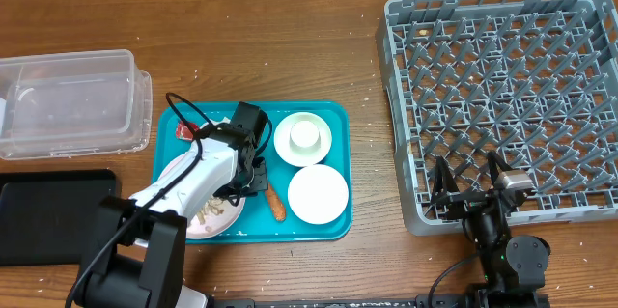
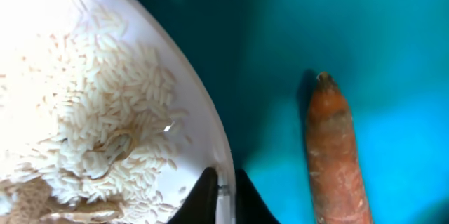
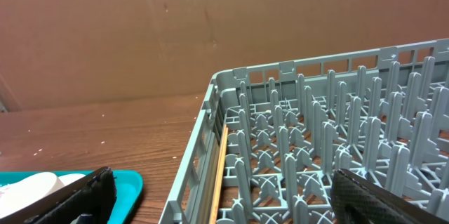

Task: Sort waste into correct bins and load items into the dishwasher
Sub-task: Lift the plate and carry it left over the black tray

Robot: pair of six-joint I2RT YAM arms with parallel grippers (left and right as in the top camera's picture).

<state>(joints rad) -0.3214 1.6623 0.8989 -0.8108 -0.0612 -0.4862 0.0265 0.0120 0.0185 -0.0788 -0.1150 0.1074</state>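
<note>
My left arm reaches from the lower left of the overhead view up over the flat teal tray [image 1: 340,154], its wrist tipped down. My left tool [image 2: 224,194] sits at the right edge of the large round pale pink plate [image 2: 196,112]. Its tips are drawn close with the rim between them, pinching it. The heap of pale rice-like crumbs [image 2: 105,119] lies on the plate, and my arm hides much of the plate from above.

The small orange carrot [image 2: 335,157] lies on the tray just right of my tips, apart from the plate. Further right are the white round bowl [image 1: 318,194] and, above it, the small white cup [image 1: 303,134] standing in the small pale greenish-white dish [image 1: 286,144]. The crumpled red-and-silver foil wrapper [image 1: 183,131] is in the tray's upper left corner.

On the wooden table [image 1: 290,38], the clear plastic rectangular tub [image 1: 68,105] is at upper left and the shallow black rectangular tray [image 1: 48,216] at lower left.

My right arm rises at lower right. My right tool [image 1: 470,181] is spread wide and holds nothing, at the lower edge of the large square grey plastic dish rack [image 1: 507,96].
</note>
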